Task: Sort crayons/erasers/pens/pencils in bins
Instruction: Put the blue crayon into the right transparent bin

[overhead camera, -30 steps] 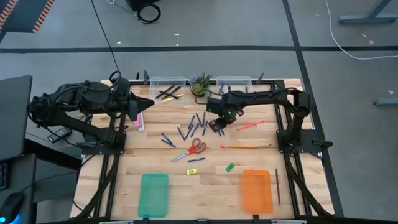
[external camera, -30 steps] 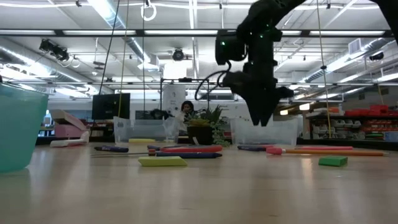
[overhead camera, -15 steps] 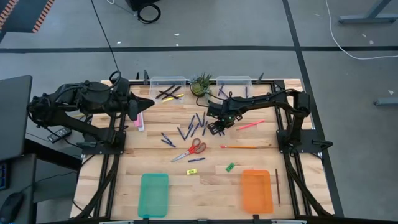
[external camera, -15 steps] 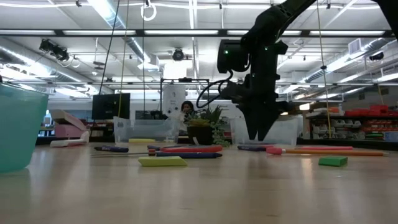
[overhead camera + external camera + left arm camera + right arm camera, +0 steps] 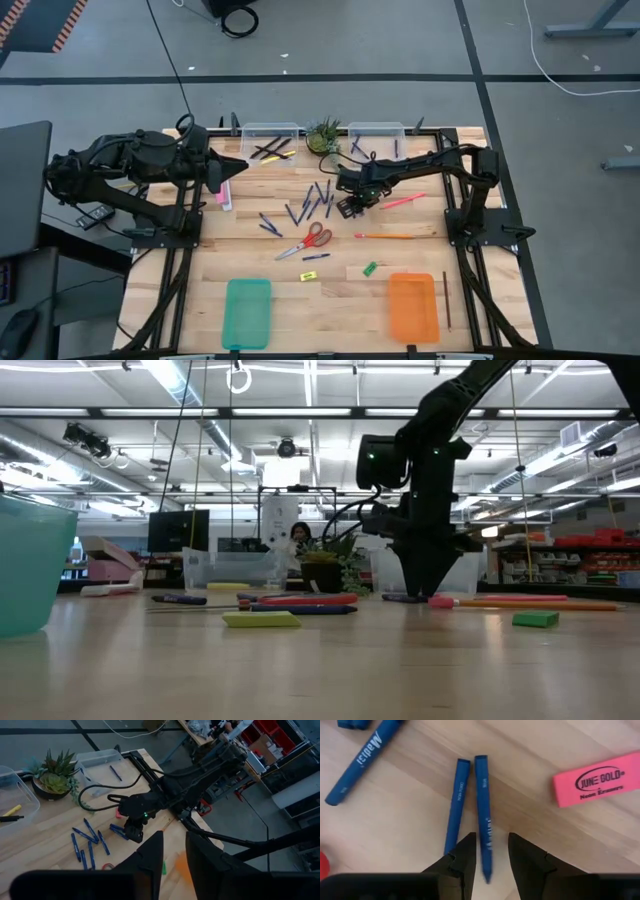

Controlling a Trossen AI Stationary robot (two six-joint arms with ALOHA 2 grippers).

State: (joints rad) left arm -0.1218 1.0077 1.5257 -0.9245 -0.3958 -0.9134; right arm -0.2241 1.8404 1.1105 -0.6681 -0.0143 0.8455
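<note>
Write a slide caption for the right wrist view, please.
Open right pincer straddling one of two blue pens, pink eraser nearby.

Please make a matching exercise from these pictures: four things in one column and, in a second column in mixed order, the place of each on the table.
Things:
1. teal tray
2. orange tray
3. potted plant
4. red-handled scissors

Places:
A. at the far edge, between the two clear tubs
B. near edge, on the right arm's side
C. near the middle of the table
D. near edge, on the left arm's side

Pairs: 1-D, 2-B, 3-A, 4-C
</note>
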